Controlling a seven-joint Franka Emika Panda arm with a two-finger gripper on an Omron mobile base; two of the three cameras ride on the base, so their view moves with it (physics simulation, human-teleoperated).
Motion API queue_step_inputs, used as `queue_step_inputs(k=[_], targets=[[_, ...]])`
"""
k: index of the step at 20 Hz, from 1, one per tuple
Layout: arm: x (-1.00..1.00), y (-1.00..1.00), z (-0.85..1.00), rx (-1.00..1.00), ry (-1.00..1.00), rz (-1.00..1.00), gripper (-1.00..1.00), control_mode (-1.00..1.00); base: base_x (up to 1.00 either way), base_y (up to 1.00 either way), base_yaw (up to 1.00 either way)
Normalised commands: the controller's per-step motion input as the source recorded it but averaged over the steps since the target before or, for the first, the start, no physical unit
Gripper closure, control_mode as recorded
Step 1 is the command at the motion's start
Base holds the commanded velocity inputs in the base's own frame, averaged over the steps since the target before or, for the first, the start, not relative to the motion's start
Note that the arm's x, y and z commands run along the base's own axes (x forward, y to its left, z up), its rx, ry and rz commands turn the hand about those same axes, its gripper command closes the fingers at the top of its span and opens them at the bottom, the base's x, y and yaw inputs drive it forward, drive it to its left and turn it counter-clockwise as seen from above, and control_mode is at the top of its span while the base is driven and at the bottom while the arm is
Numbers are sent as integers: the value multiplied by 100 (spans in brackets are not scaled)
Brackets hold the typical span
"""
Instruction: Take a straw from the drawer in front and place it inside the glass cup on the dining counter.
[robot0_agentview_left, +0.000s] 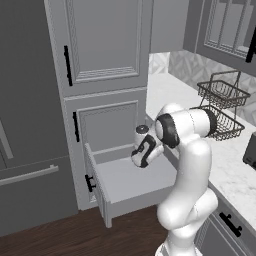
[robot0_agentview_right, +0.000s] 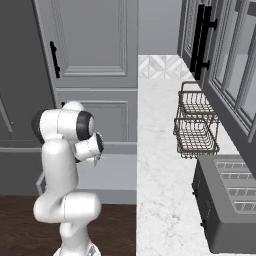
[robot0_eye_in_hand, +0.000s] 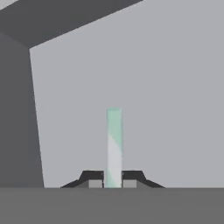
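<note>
Two fingers: the dark two-finger gripper (robot0_eye_in_hand: 113, 183) is pinched nearly together on the thin, pale whitish-green straw (robot0_eye_in_hand: 113, 146), one tip on each side of its lower end.
Straw position: it stands straight out from between the fingertips, over the pale grey floor of the wide grey drawer (robot0_agentview_left: 131, 181), inside the drawer's walls. Whether its far end rests on the floor or is clear of it I cannot tell from the hand view.
Drawer: pulled open below the tall grey cabinet door (robot0_agentview_left: 105, 42); black bar handle (robot0_agentview_left: 89, 183) on its front.
Arm: the white arm bends over the open drawer, hand pointing down into it.
Handling: the straw looks very light, stiff and smooth, so it could swivel or slide between the pads; it is probably easy to crush or bend.
Hold point: the grip sits at one end, leaving a long free length. That suits dropping it into a cup, though a hold nearer the middle would likely swing less.
Nearby: a black two-tier wire basket (robot0_agentview_left: 221, 107) stands on the white marble top (robot0_agentview_left: 170, 90), well apart from the drawer.
</note>
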Motion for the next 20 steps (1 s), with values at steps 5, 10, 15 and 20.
queue_step_inputs(k=[5, 10, 15, 20], targets=[[-44, 27, 100, 0, 0, 3, 100, -100, 0, 0, 0], [-30, 24, 100, 0, 0, 6, 100, -100, 0, 0, 0], [-28, 24, 100, -1, 0, 6, 100, -100, 0, 0, 0], [-30, 18, 100, -6, -1, 12, 100, -100, 0, 0, 0]])
